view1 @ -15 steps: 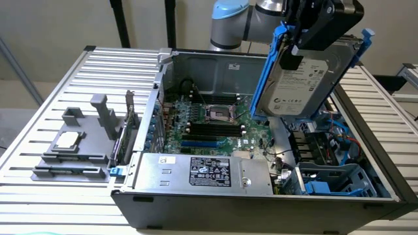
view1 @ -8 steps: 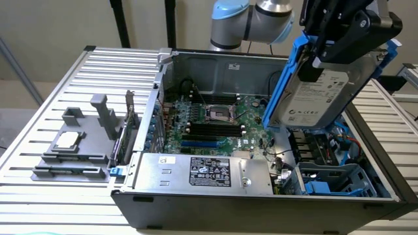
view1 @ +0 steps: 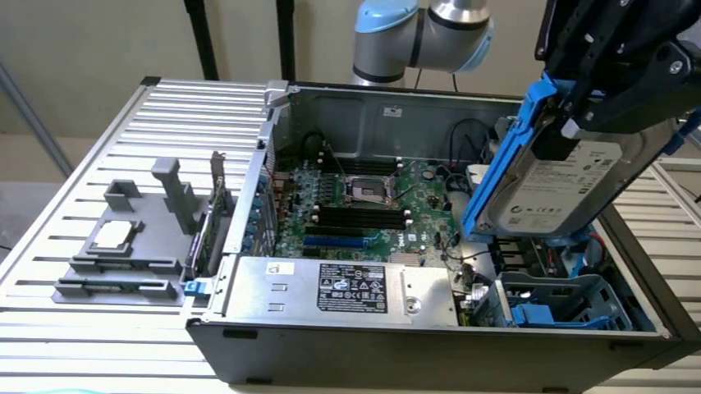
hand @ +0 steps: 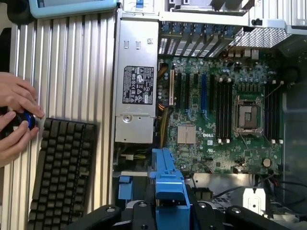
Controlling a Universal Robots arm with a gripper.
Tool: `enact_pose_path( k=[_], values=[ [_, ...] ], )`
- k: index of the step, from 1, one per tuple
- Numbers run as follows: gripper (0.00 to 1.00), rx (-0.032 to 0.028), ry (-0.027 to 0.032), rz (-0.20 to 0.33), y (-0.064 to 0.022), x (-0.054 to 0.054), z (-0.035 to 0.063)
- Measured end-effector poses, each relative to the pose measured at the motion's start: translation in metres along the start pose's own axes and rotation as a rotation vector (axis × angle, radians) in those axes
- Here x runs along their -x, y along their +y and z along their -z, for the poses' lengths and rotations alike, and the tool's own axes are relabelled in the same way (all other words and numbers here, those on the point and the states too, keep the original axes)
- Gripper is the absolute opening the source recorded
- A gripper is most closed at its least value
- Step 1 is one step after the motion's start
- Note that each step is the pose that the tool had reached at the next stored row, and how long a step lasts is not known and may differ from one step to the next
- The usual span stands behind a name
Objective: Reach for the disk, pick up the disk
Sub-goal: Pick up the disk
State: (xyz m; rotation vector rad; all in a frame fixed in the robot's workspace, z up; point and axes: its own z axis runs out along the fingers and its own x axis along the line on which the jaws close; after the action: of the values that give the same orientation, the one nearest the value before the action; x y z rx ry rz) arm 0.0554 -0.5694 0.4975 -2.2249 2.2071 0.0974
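The disk (view1: 561,187), a silver-grey hard drive with a white label and a blue bracket around its edges, hangs tilted in the air above the open computer case (view1: 328,349), on the exterior view's right. My black gripper (view1: 577,123) is shut on its upper end. In the wrist view the blue bracket of the disk (hand: 169,184) sticks out between my fingers (hand: 204,215), over the motherboard (hand: 225,110).
Below the disk are blue drive bays (view1: 564,300) and cables. A silver power supply (view1: 328,286) with a black label lies along the case front. A grey fixture (view1: 126,242) with a small chip stands on the slatted table (view1: 66,328). A keyboard (hand: 62,172) and a person's hands (hand: 14,120) lie beside the case.
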Motion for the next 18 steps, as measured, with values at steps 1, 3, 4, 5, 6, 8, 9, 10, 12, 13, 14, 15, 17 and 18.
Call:
enact_pose_path(
  k=[1,3,4,5,6,8,9,10,12,13,14,15,17,18],
  values=[
    [0.33,0.0,-0.0001,0.0,-0.0022,-0.003,0.0002],
    [0.33,0.0001,0.0,0.0,-0.0071,-0.011,0.0008],
    [0.33,0.0,0.0,0.0,-0.0102,-0.013,0.0009],
    [0.33,0.0001,0.0,0.0,-0.0139,-0.016,0.0011],
    [0.33,0.0001,0.0,0.0,-0.0182,-0.018,0.0013],
    [0.33,0.0001,0.0,0.0,-0.0273,-0.02,0.0014],
    [0.33,0.0001,0.0001,0.0,-0.0319,-0.021,0.0013],
    [0.33,0.0001,0.0,0.0,-0.0363,-0.021,0.0012],
    [0.33,0.0001,0.0,0.0,-0.0457,-0.021,0.001],
    [0.33,0.0001,-0.0001,0.0,-0.0502,-0.021,0.0008],
    [0.33,0.0,-0.0001,0.0,-0.0546,-0.021,0.0006],
    [0.33,0.0001,0.0,0.0,-0.0578,-0.021,0.0003],
    [0.33,-0.0001,0.0,0.0,-0.0603,-0.021,-0.0005],
    [0.33,-0.0006,0.0002,-0.001,-0.0607,-0.021,-0.001]
  ],
)
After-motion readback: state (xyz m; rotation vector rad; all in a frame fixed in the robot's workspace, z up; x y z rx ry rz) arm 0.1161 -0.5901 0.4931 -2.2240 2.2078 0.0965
